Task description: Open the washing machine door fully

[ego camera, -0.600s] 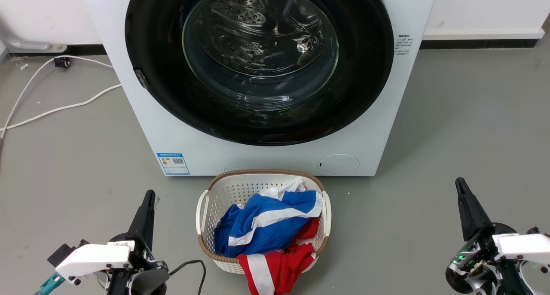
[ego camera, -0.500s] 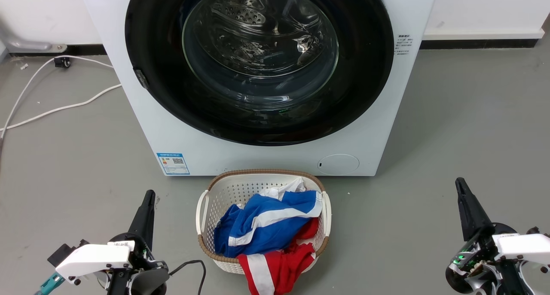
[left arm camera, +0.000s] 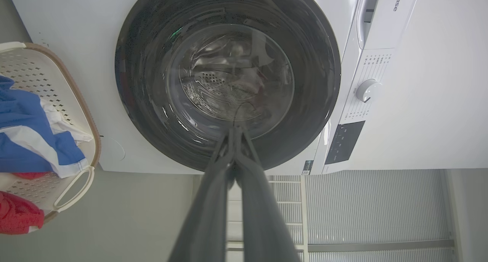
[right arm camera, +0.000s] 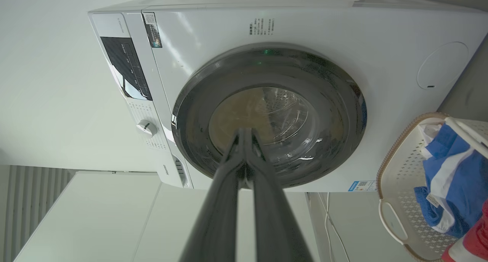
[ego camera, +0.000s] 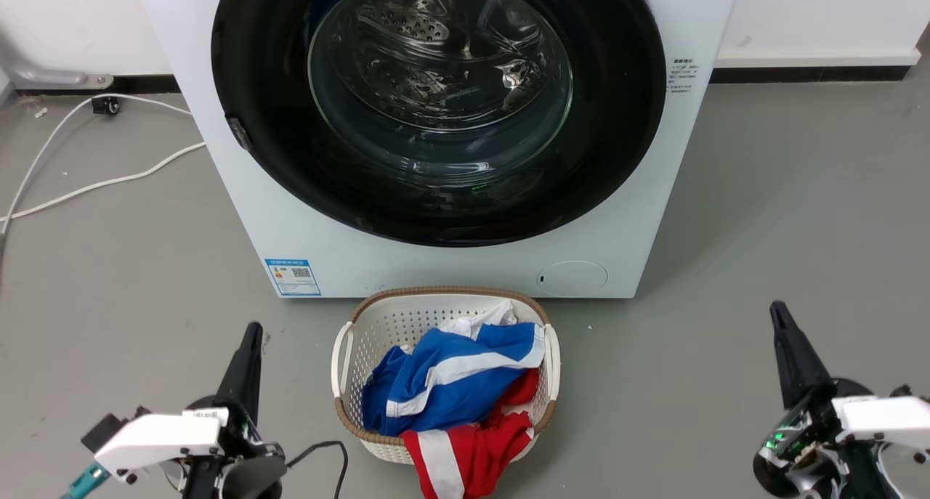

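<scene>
Three cameras, all aimed the same way.
The head camera looks steeply down from close by at the washing machine door [ego camera: 439, 107] and the laundry basket [ego camera: 392, 323] on the floor [ego camera: 763, 194]. The left wrist camera, rolled on its side, sights along the left gripper [left arm camera: 235, 129] from low at the left; the right wrist one, rolled the other way, along the right gripper [right arm camera: 246, 130]. All three share door and basket.

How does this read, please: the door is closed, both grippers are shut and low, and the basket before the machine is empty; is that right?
Not quite: the basket is not empty; the head view shows blue, white and red clothes in it. The door is closed, and the left gripper and right gripper are shut and low.
</scene>
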Tool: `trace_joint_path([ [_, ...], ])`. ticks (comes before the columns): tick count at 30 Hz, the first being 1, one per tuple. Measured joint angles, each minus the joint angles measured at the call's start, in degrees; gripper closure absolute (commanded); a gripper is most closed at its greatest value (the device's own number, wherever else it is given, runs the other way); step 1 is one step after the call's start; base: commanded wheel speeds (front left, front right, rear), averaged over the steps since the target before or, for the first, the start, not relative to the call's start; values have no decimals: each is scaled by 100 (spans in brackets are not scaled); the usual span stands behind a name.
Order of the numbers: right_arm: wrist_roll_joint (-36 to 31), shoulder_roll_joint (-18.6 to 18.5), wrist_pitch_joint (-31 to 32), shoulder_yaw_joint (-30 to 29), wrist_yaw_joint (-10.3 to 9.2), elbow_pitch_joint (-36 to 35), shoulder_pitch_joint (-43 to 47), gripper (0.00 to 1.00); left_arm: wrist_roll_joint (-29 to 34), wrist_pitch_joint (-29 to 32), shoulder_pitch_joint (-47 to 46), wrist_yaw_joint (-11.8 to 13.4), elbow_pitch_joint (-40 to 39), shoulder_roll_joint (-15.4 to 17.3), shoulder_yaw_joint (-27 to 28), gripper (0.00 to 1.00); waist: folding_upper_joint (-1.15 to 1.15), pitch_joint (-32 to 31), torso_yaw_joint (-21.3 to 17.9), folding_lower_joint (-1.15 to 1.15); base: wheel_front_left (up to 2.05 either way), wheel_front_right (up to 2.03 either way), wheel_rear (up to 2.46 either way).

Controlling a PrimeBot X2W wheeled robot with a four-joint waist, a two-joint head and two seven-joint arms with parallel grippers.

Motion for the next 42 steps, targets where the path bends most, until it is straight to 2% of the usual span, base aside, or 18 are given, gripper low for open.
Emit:
trace_joint_path([
  [1,1,1,-1,2,1,14,10,0,0,0,9,1,15,-1,-3,0,0,0,0,0,0,0,0],
  [8,-14,34,-71,13,-9,242,287,0,13,-73,279,2,215,-37,-51,0,0,1,0,0,0,0,0],
  [15,-479,35,-264,-45,-9,125,302,0,410,-268,279,3,68,-37,-35,0,0,10,2,0,0,0,0],
  [21,-1239,36,-428,-80,-8,-158,350,0,937,-431,279,121,-174,-36,-33,0,0,22,3,0,0,0,0],
  [42,-4354,37,-892,253,-8,-1045,544,0,3805,-901,347,709,-835,-32,-534,0,0,49,8,0,0,0,0],
])
